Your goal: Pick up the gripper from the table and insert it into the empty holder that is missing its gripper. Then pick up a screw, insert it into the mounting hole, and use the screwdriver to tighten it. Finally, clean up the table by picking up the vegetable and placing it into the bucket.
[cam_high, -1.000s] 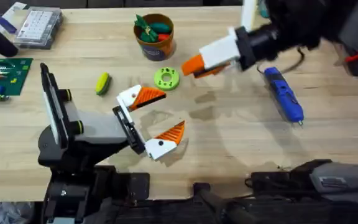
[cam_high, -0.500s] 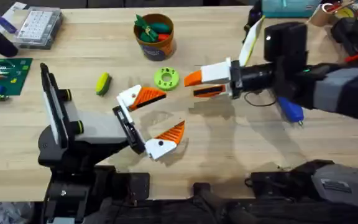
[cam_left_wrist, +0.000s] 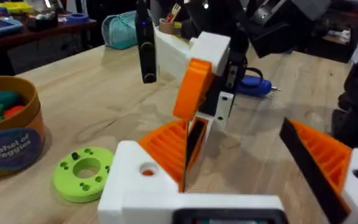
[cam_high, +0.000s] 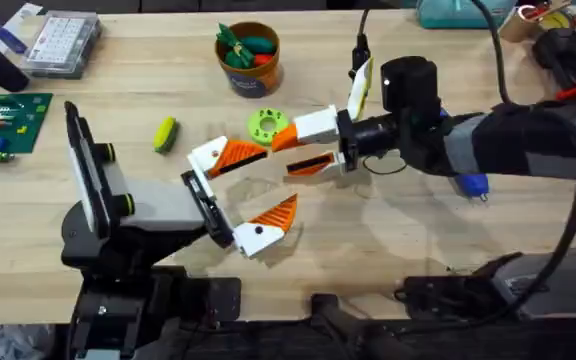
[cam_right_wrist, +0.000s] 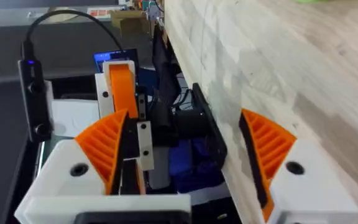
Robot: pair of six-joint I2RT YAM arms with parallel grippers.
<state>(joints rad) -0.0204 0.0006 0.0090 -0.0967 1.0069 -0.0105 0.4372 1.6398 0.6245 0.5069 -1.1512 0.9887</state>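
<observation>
"Bushel of Veggies" on the bucket (cam_left_wrist: 8,146) label

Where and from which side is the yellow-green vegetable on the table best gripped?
Probably across the middle of the vegetable, coming straight down from above: it lies flat on the table, elongated, with bare wood on both long sides.

I'm looking down on a light-wood butcher-block surface (cam_high: 388,250). At its far middle stands the orange-brown bucket (cam_high: 249,58), with a green ring-shaped disc (cam_high: 267,126) just on its near side. Left of that disc lies a small yellow-green vegetable (cam_high: 165,134). Far left I see a clear parts box (cam_high: 61,43) and a green circuit board (cam_high: 6,122). On the right lies the blue screwdriver (cam_high: 473,183), mostly hidden under an arm.
</observation>
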